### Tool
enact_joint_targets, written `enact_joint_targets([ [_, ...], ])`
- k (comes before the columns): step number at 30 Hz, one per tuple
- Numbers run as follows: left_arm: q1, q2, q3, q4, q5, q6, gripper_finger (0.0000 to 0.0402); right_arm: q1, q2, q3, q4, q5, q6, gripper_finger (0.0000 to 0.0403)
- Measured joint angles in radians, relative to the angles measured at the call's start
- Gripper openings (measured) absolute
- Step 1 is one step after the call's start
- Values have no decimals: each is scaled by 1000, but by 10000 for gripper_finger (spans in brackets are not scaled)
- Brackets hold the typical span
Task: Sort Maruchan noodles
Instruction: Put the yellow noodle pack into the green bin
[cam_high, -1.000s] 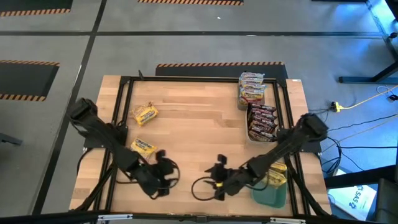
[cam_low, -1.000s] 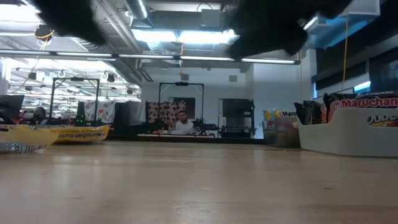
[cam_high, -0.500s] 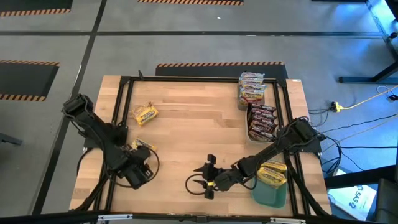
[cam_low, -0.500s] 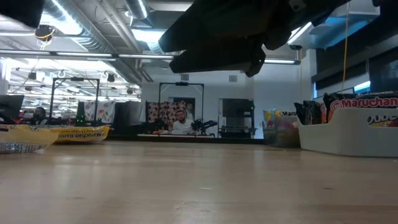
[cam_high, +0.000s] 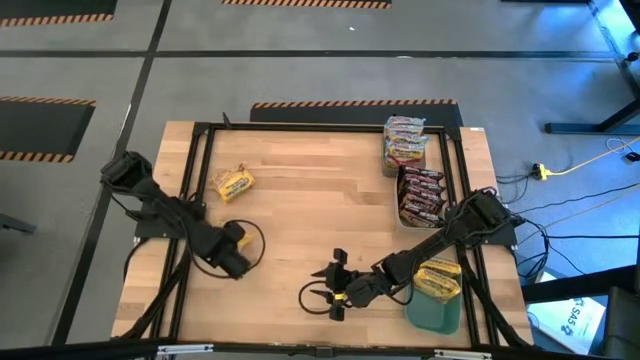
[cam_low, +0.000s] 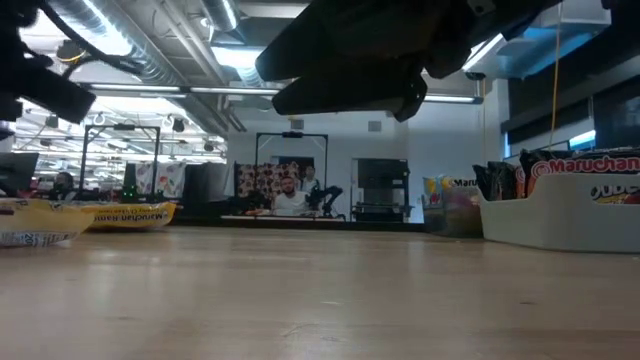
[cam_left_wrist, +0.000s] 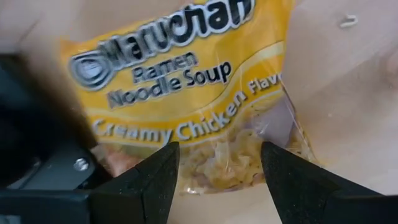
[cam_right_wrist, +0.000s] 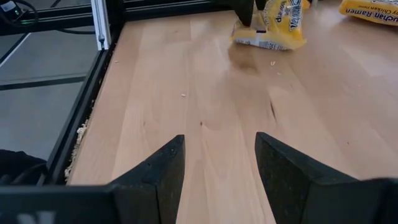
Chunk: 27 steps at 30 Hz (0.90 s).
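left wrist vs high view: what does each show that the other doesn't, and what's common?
Left wrist only: the print on the yellow packet under the left gripper, "Ramen Noodle Soup, Creamy Chicken", with the open fingers over it.

High only: a second yellow packet farther up the table, the right gripper open and empty, sorted packets in trays along the right edge, a teal bin.

Both: the left gripper over that near packet and wooden tabletop.

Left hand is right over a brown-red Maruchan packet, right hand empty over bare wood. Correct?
Not quite. In the left wrist view the packet under the left hand is yellow, Creamy Chicken, not brown-red. The right hand is indeed empty over bare wood.
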Motion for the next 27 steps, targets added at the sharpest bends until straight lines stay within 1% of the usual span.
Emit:
enact_joint_targets([
  [3,17,-5,-29,78,41,48,222,0,0,0,-3,0,0,178],
  [5,14,-2,-28,106,39,72,222,0,0,0,-8,0,-2,178],
  [7,14,-2,-18,122,18,75,222,0,0,0,-12,0,-2,179],
  [12,14,0,8,222,-14,112,222,0,0,0,-25,0,-2,179],
  [15,7,0,9,355,-55,139,222,0,0,0,-25,0,-2,179],
  [20,8,2,8,498,-128,185,222,0,0,0,-25,0,-2,179],
  [27,8,78,11,639,-172,236,222,-1,0,0,-24,0,1,179],
])
